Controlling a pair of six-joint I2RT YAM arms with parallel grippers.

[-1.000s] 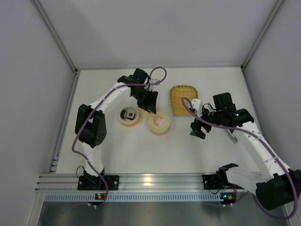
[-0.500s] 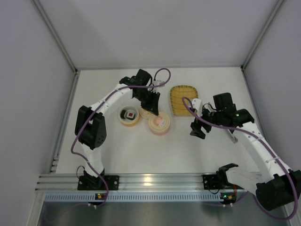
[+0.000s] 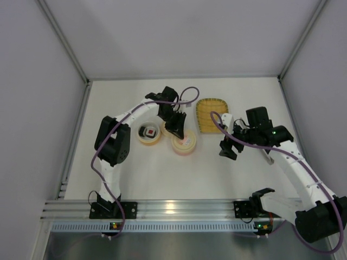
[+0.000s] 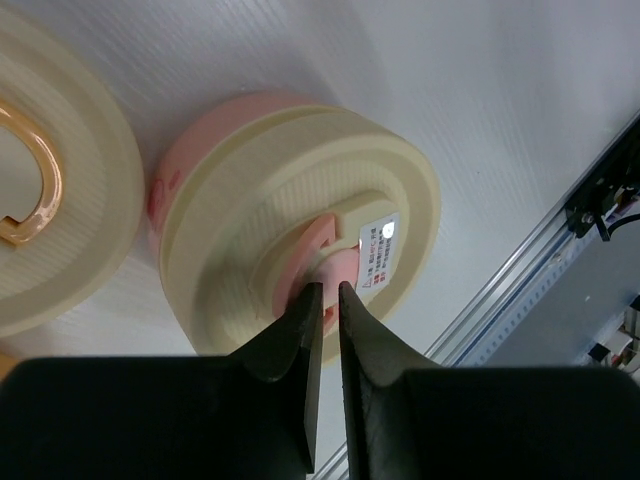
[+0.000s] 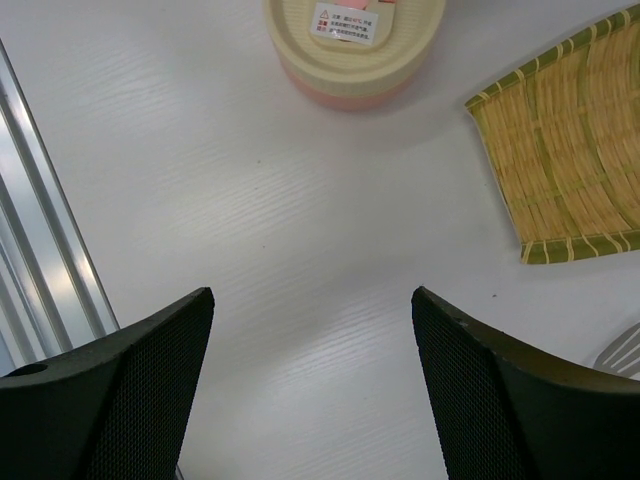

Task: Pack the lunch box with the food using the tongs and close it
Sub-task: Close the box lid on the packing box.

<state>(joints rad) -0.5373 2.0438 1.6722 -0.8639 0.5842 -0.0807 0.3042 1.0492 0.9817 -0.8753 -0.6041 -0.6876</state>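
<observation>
Left of the one yellow tray (image 3: 211, 115), one open box (image 3: 142, 138) holds two sushi rolls (image 3: 149, 131), the left tool (image 4: 322, 288) is shut against the pink handle (image 4: 330, 258) of one lidded box (image 4: 300, 170); right tool (image 5: 310, 300) wide, empty

My table (image 3: 238, 173) is white and flat, with a metal rail (image 3: 179, 208) along its near edge. Four things sit directly on it, toward the far half. The woven tray (image 3: 211, 115) lies on the right. Left of it stands the closed pink-and-cream box (image 3: 187, 146), and further left the open bowl (image 3: 149, 143), near the box. A cream round piece (image 3: 164, 128) sits just behind those two, partly hidden. A silver piece (image 5: 622, 352) shows near the tray; I cannot tell what it is.
</observation>
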